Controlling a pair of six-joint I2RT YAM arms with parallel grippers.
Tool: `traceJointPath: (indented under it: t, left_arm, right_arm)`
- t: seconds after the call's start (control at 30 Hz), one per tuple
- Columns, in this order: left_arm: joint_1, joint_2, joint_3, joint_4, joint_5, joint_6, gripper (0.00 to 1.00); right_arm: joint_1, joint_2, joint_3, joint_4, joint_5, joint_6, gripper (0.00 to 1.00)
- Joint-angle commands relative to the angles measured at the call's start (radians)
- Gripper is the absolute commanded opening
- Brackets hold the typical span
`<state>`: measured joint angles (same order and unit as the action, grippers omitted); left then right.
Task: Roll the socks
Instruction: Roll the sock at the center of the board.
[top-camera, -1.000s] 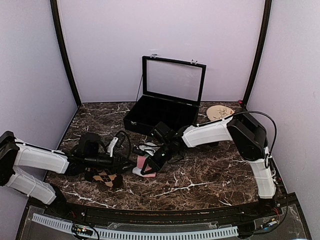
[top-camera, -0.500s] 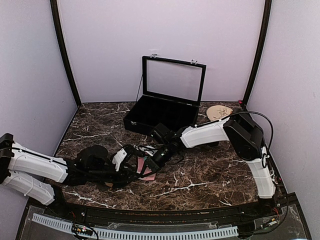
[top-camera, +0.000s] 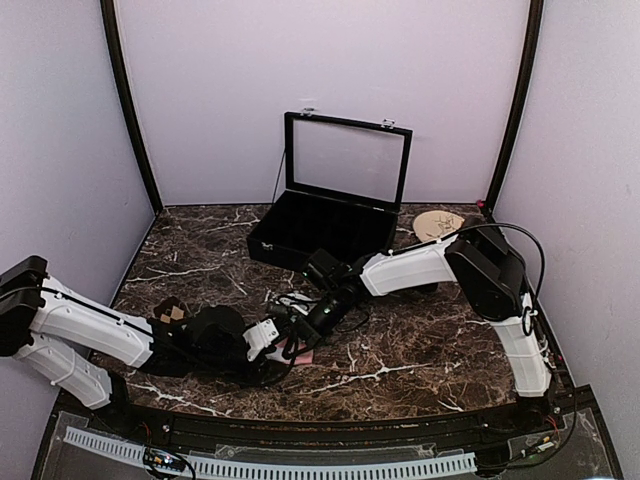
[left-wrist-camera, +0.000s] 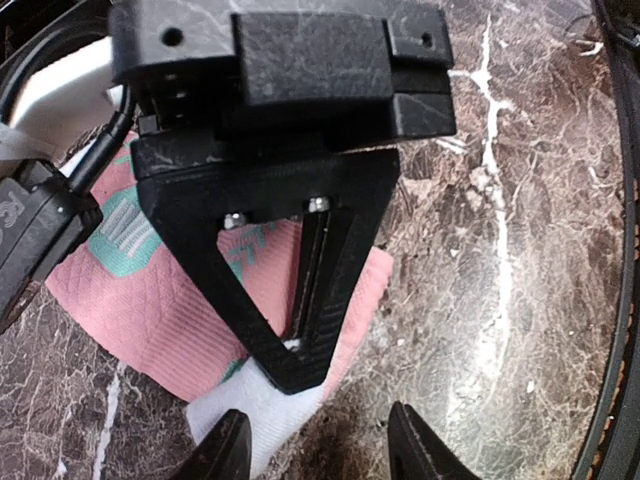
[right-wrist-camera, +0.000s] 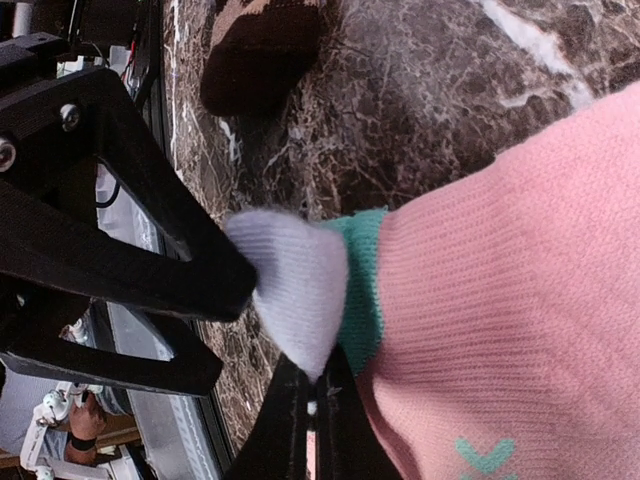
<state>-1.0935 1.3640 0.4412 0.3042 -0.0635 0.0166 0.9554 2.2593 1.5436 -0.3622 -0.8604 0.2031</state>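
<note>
The pink sock (left-wrist-camera: 150, 310) with teal patches lies flat on the marble table, its white toe (right-wrist-camera: 295, 270) pinched by my right gripper (right-wrist-camera: 312, 385), which is shut on it. In the top view only a sliver of the pink sock (top-camera: 303, 353) shows under the two grippers. My left gripper (left-wrist-camera: 320, 455) is open just in front of that toe, one fingertip (left-wrist-camera: 225, 452) over the white corner and the other over bare marble. The dark brown argyle sock (right-wrist-camera: 260, 40) lies to the left, mostly hidden behind my left arm (top-camera: 172, 312).
An open black case (top-camera: 320, 225) with its lid raised stands at the back centre. A round wooden disc (top-camera: 440, 222) lies at the back right. The table's front edge (top-camera: 300, 415) runs just in front of my left arm.
My left arm has swung right, off the brown sock, and its open gripper now faces the pink sock's toe. The right gripper has drawn slightly left, still pinching the sock.
</note>
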Motion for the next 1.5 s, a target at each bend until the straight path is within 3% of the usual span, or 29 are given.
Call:
traceJointPath:
  t: [0.0,0.83,1.03,1.17,1.47]
  left_arm:
    - [-0.021,0.032,0.054,-0.047,-0.090,0.074,0.50]
    - [-0.032,0.105,0.117,-0.111,-0.002,0.152,0.49]
    - [-0.033,0.133,0.130,-0.123,-0.006,0.169,0.44]
    - [-0.034,0.157,0.148,-0.151,0.012,0.171,0.31]
    - [-0.035,0.176,0.164,-0.182,0.052,0.168,0.27]
  right_arm:
    - [-0.004,-0.009,-0.010,-0.027,-0.009,-0.024,0.00]
    - [0.007,-0.044,-0.037,-0.076,-0.019,-0.062,0.00]
    - [0.009,-0.041,-0.033,-0.086,-0.026,-0.068,0.00]
    - [0.009,-0.039,-0.030,-0.093,-0.029,-0.072,0.00]
    - [0.010,-0.034,-0.015,-0.112,-0.035,-0.082,0.00]
